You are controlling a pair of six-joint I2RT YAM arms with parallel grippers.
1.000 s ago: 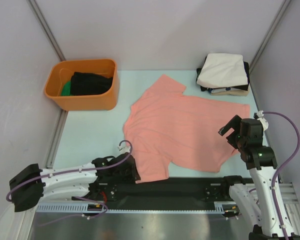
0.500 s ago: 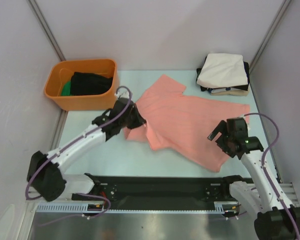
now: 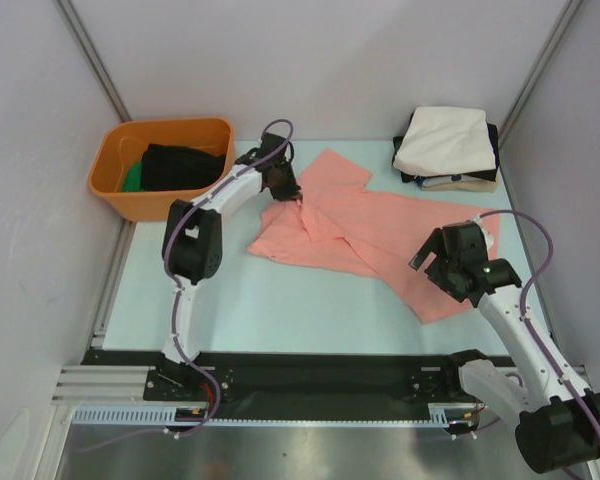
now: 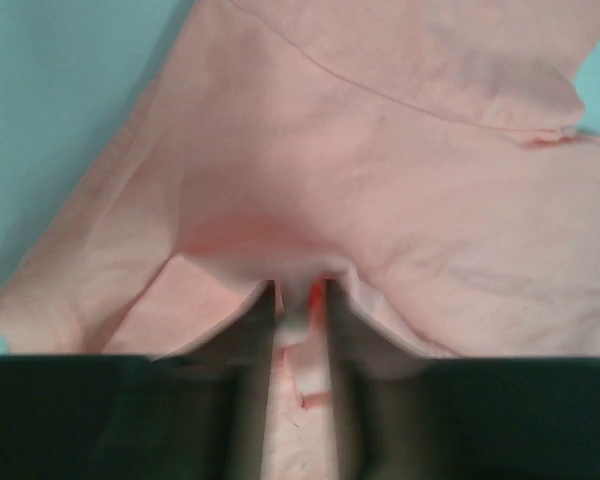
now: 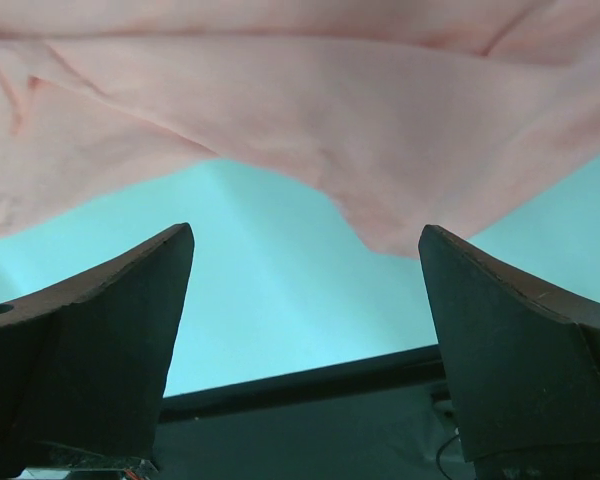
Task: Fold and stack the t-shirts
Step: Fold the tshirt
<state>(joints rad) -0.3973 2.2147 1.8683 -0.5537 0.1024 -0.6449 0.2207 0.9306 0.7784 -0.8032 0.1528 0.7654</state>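
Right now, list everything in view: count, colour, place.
salmon-pink t-shirt: one, salmon-pink, mid-table, partly folded over itself
folded t-shirts: one stack, cream-white on top, black and tan beneath, far right corner
tub: one, orange, far left corner
black cloth: one, black, inside the tub
green item: one, green, inside the tub, mostly hidden
table: one, pale blue-green, under everything
left end effector: one, black, shut on a pinch of the salmon-pink t-shirt at its far left
right end effector: one, black, open, above the shirt's near right edge
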